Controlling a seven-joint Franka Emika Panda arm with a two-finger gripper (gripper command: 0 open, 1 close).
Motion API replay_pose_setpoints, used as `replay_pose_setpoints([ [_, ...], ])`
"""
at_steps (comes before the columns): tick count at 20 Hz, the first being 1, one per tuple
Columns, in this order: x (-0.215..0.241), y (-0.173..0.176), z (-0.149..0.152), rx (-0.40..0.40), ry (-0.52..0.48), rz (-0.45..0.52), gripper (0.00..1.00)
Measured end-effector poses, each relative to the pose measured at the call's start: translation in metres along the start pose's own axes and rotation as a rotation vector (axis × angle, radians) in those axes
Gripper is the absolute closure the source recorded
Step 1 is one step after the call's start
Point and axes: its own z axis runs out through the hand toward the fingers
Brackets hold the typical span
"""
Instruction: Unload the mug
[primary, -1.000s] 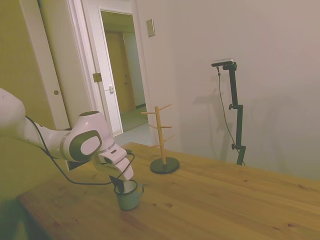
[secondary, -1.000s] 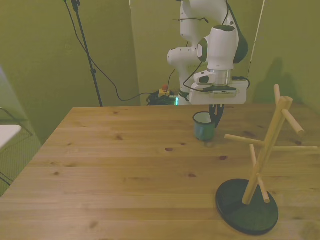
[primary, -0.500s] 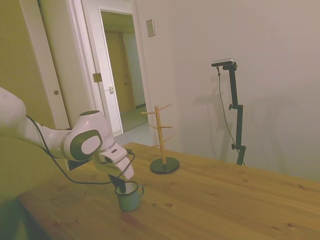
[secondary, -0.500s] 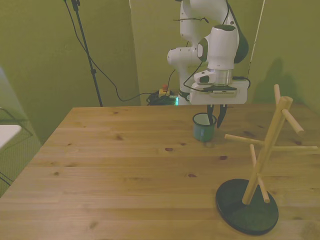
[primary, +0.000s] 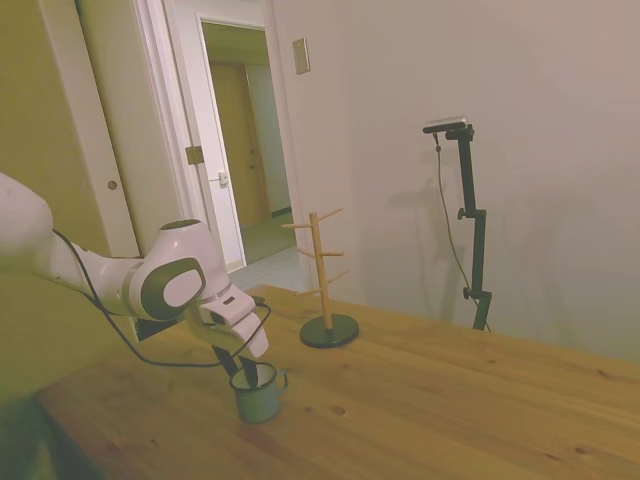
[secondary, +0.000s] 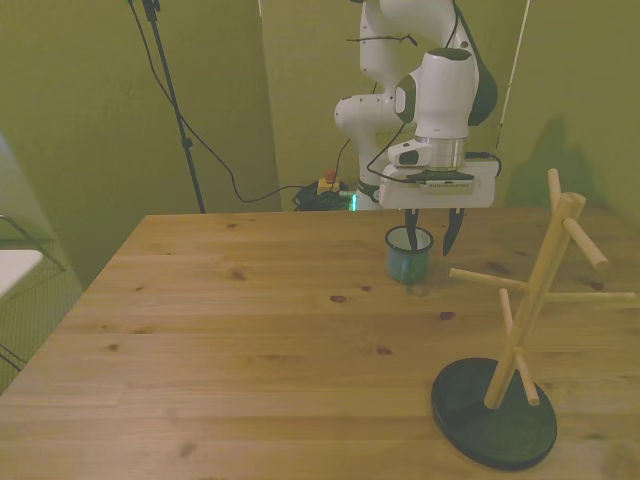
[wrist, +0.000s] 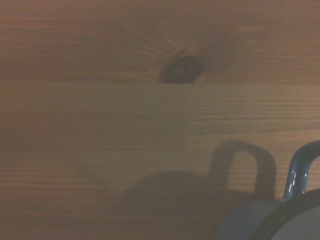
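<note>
Mug (secondary: 408, 253) is sitting upright on the worktop (secondary: 250, 340), near its far edge in the front view, free of the wooden peg stand (secondary: 520, 330), which is standing well apart toward the front view's right with all pegs bare. Gripper (secondary: 430, 238) is hovering right at the mug's rim with fingers (secondary: 452, 232) spread: one is hanging over the mug's mouth, the other is hanging outside it on the front view's right, neither pinching the wall. In the side view the mug (primary: 257, 391) is sitting directly below the gripper (primary: 243, 367), handle pointing toward the peg stand (primary: 326, 290). Wrist view is blurry, showing the mug's rim and loop handle (wrist: 295, 172) plus its shadow on the wood grain beside a dark knot (wrist: 180, 69).
</note>
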Motion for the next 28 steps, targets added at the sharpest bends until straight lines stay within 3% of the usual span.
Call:
replay_pose_setpoints([
  [15,-0.004,0.000,-0.004,-0.006,-0.003,-0.007,0.00],
  [20,-0.012,0.005,-0.023,0.017,0.022,-0.014,0.00],
  [28,-0.035,0.020,-0.079,0.084,0.094,-0.029,0.00],
])
